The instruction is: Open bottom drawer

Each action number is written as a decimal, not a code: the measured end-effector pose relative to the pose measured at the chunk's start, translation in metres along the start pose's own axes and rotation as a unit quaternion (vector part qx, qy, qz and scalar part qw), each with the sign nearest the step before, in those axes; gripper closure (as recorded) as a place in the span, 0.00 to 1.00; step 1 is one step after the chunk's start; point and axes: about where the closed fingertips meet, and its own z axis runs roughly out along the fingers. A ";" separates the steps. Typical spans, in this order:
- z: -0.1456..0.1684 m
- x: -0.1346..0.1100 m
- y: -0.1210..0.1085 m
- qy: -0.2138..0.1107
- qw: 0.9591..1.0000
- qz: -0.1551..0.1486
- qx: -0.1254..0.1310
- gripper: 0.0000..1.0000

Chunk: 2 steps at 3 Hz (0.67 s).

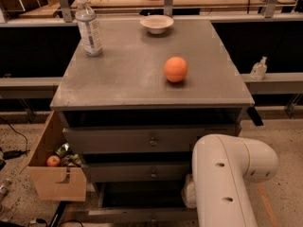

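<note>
1. The bottom drawer (123,215) is the lowest grey front of the cabinet, right at the lower edge of the view. Its small knob (152,219) is just above that edge.
2. This front sits forward of the middle drawer (118,172), and there is a dark open space behind it.
3. The top drawer (113,140) is above both, with a dark gap between it and the tabletop (123,74).
4. The white arm (222,183) fills the lower right and bends down in front of the cabinet's right side.
5. The hand is hidden low behind the arm, near the right end of the bottom drawer. It is shut; I cannot tell whether it is gripping anything.
6. On the tabletop are an orange (175,69) right of centre, a water bottle (88,27) upright at the back left, and a pale bowl (156,23) at the back centre.
7. A cardboard box (57,183) sits on the floor against the cabinet's left side, with small items inside.
</note>
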 end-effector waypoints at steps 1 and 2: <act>0.000 0.000 0.000 0.000 1.000 0.000 0.000 1.00; 0.000 0.000 0.000 0.000 1.000 0.000 0.000 1.00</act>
